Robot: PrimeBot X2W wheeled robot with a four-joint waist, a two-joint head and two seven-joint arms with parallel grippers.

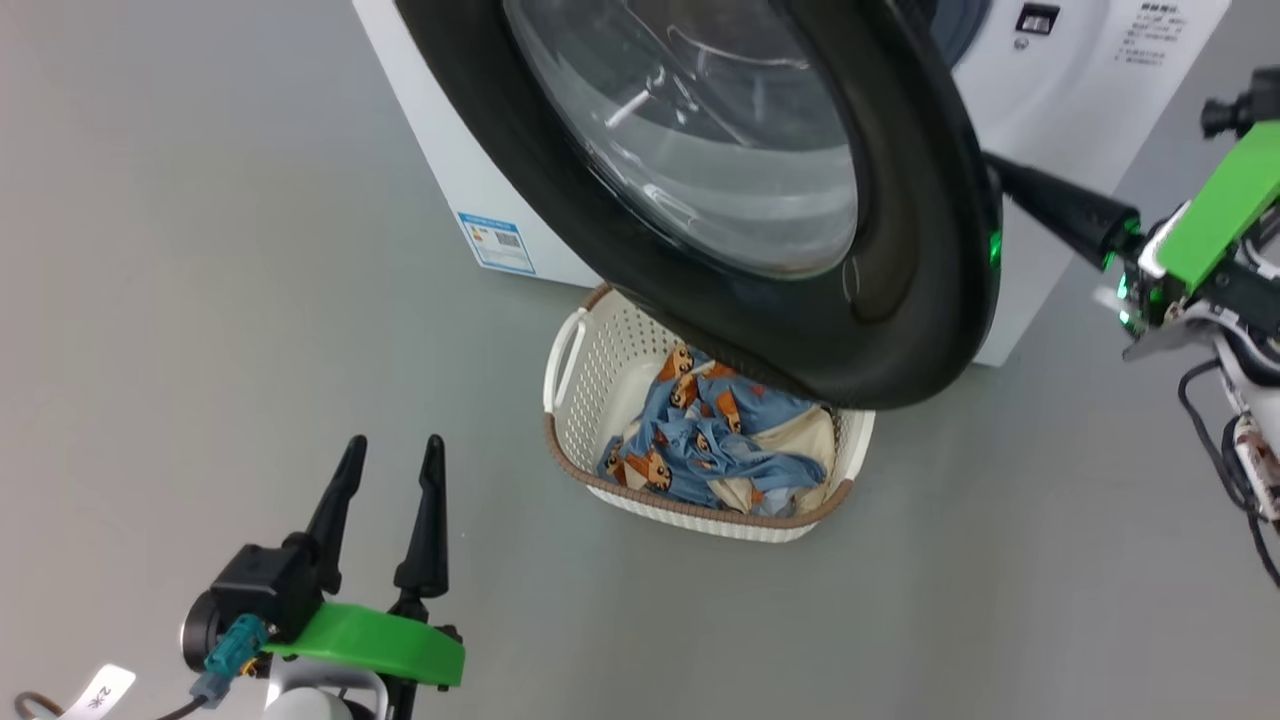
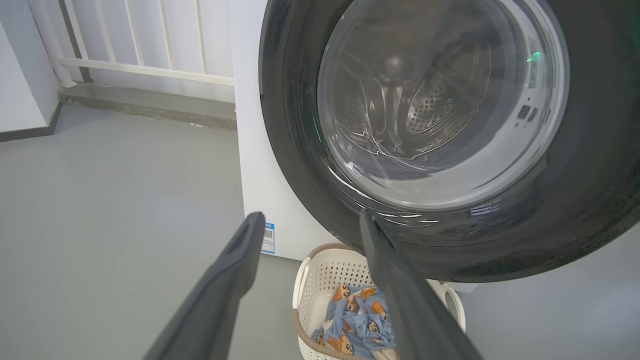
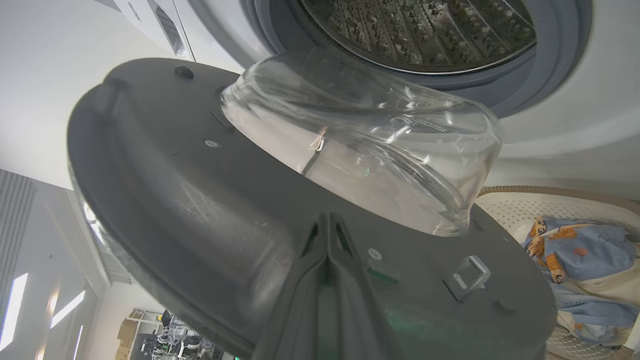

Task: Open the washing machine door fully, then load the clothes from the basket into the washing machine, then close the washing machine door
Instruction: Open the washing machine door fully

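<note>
A smooth grey floor [image 1: 200,250] runs up to a big white front-loading washing machine [image 1: 440,150], with a blue label sticker [image 1: 495,240] low on its side. In the left wrist view, a white railing [image 2: 150,45] stands behind it.

The machine's large round door with its wide glossy black rim [image 1: 930,250] stands partly open, angled out from the front. Its bulging clear glass bowl [image 3: 360,140] points back toward the perforated steel drum [image 3: 420,30] and the grey rubber gasket [image 3: 550,75].

On the floor just in front of the machine sits a small cream-white perforated plastic basket with a brown woven-look rim [image 1: 590,370], its far end under the door's lower edge in the head view. A heap of soft light-blue clothes printed with orange-brown cartoon faces [image 1: 700,440], with some cream fabric showing, lies inside the basket.

The right gripper [image 3: 328,217] reaches in behind the door's free edge. Its two long dark fingers are pressed together with nothing between them, and their tips rest at the door's dark inner face just below the glass bowl, near a small metal latch loop [image 3: 470,272].

The left gripper [image 1: 393,445] hovers over bare floor to the left of the basket and well apart from it, its fingers spread wide and empty.
</note>
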